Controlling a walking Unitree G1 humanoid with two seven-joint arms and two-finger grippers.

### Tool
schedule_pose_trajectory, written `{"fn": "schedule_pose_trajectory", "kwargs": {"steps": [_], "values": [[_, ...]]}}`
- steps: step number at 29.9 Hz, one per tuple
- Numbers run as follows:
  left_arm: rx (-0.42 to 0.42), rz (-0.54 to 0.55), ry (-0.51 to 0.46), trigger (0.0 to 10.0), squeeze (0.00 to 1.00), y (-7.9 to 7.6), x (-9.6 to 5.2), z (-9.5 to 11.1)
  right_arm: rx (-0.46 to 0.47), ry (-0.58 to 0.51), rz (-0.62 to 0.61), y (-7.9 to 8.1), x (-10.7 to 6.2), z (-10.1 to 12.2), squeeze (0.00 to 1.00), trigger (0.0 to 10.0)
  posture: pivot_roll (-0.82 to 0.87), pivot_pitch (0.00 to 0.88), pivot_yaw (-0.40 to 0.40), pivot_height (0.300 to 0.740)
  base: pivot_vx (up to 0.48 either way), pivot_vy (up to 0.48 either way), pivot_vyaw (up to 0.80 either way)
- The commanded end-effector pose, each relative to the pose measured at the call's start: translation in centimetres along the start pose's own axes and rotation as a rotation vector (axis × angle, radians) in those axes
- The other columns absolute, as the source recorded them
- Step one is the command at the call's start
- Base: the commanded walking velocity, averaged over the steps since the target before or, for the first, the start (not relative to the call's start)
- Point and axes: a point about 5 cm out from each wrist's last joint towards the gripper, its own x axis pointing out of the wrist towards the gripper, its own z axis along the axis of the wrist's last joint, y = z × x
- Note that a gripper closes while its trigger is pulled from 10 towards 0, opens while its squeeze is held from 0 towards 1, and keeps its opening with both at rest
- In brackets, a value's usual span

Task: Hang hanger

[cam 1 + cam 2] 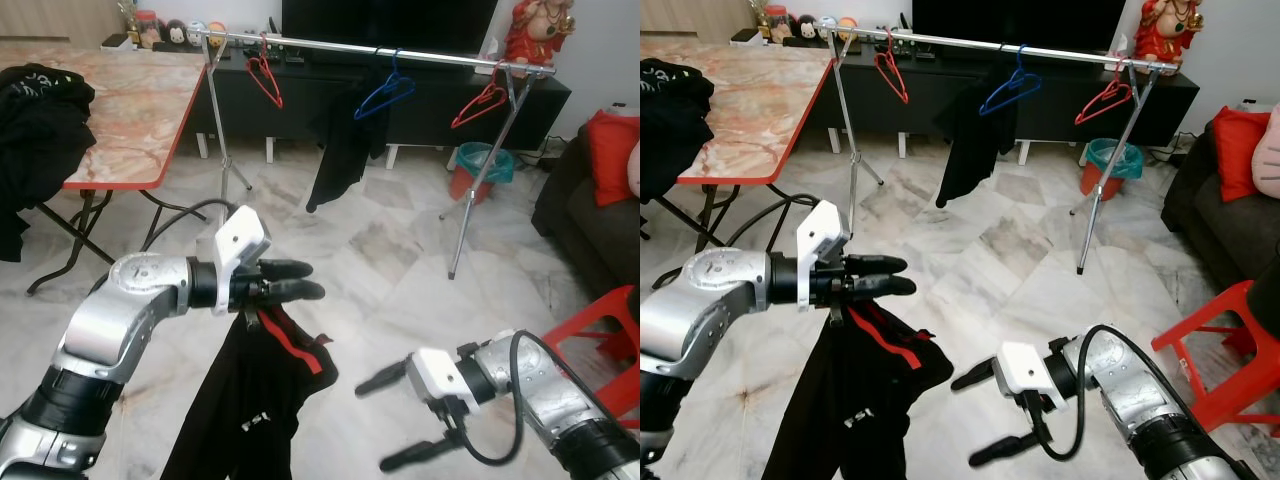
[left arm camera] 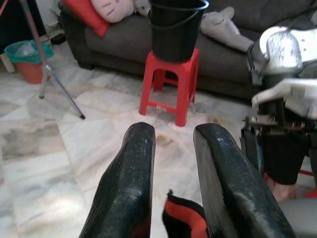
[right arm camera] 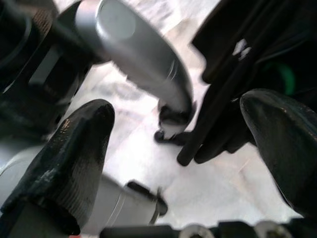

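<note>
left gripper (image 1: pixel 300 279) clamps your hanger (image 1: pixel 262 318) with shirt (image 1: pixel 250 400) | right gripper (image 1: pixel 405 420) wide, empty | rail (image 1: pixel 370 47) far ahead: you've yet to hang it

Hanger hook hidden inside left gripper (image 1: pixel 300 280) jaws. Black garment (image 1: pixel 245 410) cut off by lower frame edge. Black clothes pile (image 1: pixel 30 120) on counter (image 1: pixel 130 100) cropped at left edge. Right wrist view blurred; left arm (image 3: pixel 133 49) smeared.

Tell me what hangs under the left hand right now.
A black garment with red trim hangs below the left hand, shut on its top. Any hanger inside is covered by cloth.
</note>
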Motion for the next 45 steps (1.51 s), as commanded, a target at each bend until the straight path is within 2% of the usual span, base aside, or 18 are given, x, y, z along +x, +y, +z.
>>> {"fn": "schedule_pose_trajectory", "kwargs": {"steps": [1,6,8,15,19,20,21,23,26,31,32,34,35,41,45], "values": [[0.02,0.003,-0.039,10.0,0.0,0.4,0.0,1.4,-0.029,0.05,-0.014,-0.3,-0.2,-0.1,0.0,10.0,0.07,0.0,-0.073,0.74,0.0,0.0,0.0],[-0.014,0.02,-0.093,10.0,0.0,0.7,0.6,2.4,-0.079,0.091,-0.119,-1.5,0.6,-0.4,0.0,10.0,0.06,0.0,-0.074,0.74,0.0,0.0,0.0],[-0.022,-0.013,-0.122,10.0,0.0,0.3,0.9,3.4,-0.112,0.112,-0.214,-2.5,1.0,-0.4,0.0,10.0,0.07,0.0,-0.073,0.74,0.0,0.0,0.0],[-0.036,-0.051,-0.137,10.0,0.0,-0.2,1.2,4.2,-0.149,0.125,-0.256,-3.2,1.1,-0.3,0.0,10.0,0.07,0.0,-0.073,0.74,0.0,0.0,0.0],[-0.04,-0.061,-0.154,10.0,0.0,-0.3,1.4,4.6,-0.26,0.216,-0.348,-4.0,1.3,-0.5,0.0,10.0,0.08,0.0,-0.074,0.74,0.0,0.0,0.0],[-0.04,-0.061,-0.154,10.0,0.0,-0.3,1.4,4.6,-0.26,0.216,-0.348,-4.0,1.3,-0.5,0.0,10.0,0.08,0.0,-0.074,0.74,0.0,0.0,0.0],[-0.04,-0.061,-0.155,10.0,0.0,-0.4,1.4,4.6,-0.273,0.211,-0.42,-4.6,1.3,-0.3,0.0,10.0,0.08,0.0,-0.074,0.74,0.0,0.0,0.0],[-0.042,-0.06,-0.153,10.0,0.0,-0.4,1.4,4.7,-0.292,0.212,-0.448,-4.9,1.3,-0.3,0.0,10.0,0.08,0.0,-0.073,0.74,0.0,0.0,0.0],[-0.051,-0.067,-0.154,10.0,0.0,-0.4,1.4,4.8,-0.344,0.231,-0.451,-4.6,1.5,-0.6,0.0,10.0,0.07,0.0,-0.072,0.74,0.0,0.0,0.0],[-0.064,-0.064,-0.165,10.0,0.0,-0.3,1.5,5.1,-0.374,0.163,-0.467,-4.0,2.4,-0.7,0.0,10.0,0.07,0.0,-0.069,0.74,0.0,0.0,0.0],[-0.063,-0.064,-0.165,10.0,0.0,-0.3,1.5,5.1,-0.336,0.152,-0.412,-3.5,2.8,-1.0,0.0,10.0,0.07,0.0,-0.069,0.74,0.0,0.0,0.0],[-0.062,-0.061,-0.168,10.0,0.0,-0.1,1.7,5.2,-0.19,0.093,-0.167,-1.0,3.5,-2.0,0.0,10.0,0.07,0.0,-0.069,0.74,0.0,0.0,0.0],[-0.062,-0.061,-0.169,10.0,0.0,-0.1,1.7,5.2,-0.194,0.082,-0.156,-0.8,3.6,-1.9,0.0,10.0,0.07,0.0,-0.069,0.74,0.0,0.0,0.0],[-0.07,-0.059,-0.175,10.0,0.0,-0.1,1.9,5.2,-0.235,0.066,-0.167,-0.9,3.9,-1.6,0.0,10.0,0.06,0.0,-0.068,0.74,0.0,0.0,0.0],[-0.079,-0.071,-0.178,10.0,0.0,-0.3,2.1,5.2,-0.325,0.149,-0.251,-2.1,3.8,-1.7,0.0,10.0,0.06,0.0,-0.068,0.74,0.0,0.0,0.0]]}}
